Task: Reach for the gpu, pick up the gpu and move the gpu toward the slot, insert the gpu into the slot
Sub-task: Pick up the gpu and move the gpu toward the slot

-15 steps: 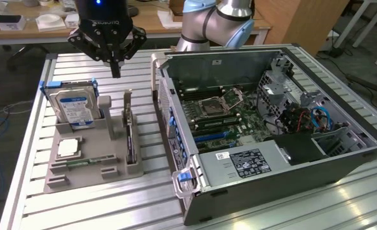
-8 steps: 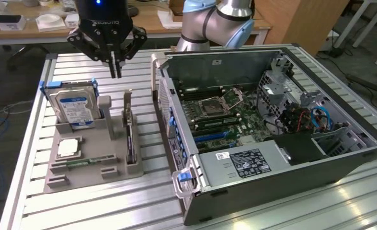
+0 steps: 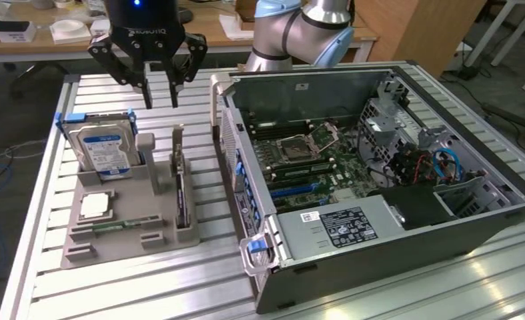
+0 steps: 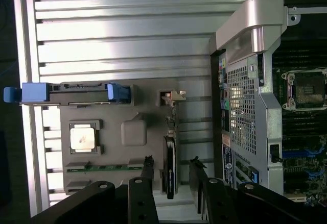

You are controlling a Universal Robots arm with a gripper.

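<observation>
Your black multi-link gripper (image 3: 161, 100) hung above the far end of the grey moulded parts holder (image 3: 142, 200), and its two fingers stood apart with nothing held between them. The gpu (image 3: 181, 190), a thin dark rectangular circuit card with a silver metal end bracket, sat on its long edge in a narrow groove of that holder, on the side nearest the computer case, and the gripper was not touching it. From the wrist view you could see the card (image 4: 170, 168) lying in line with the gap between the spread fingers (image 4: 148, 165), with its bracket end pointing away from the gripper. In the same holder you also had a boxy silver hard drive with a blue label (image 3: 102, 150) standing upright in blue rails, a square silver processor chip (image 3: 96, 205) lying flat, and a small green memory stick (image 3: 118, 227) laid in its groove. The open dark grey tower case (image 3: 378, 257) lay on its side just beside the holder at the exterior view's right, with its green motherboard (image 3: 325, 160) exposed. Everything rested on the slatted aluminium table (image 3: 111, 293).
</observation>
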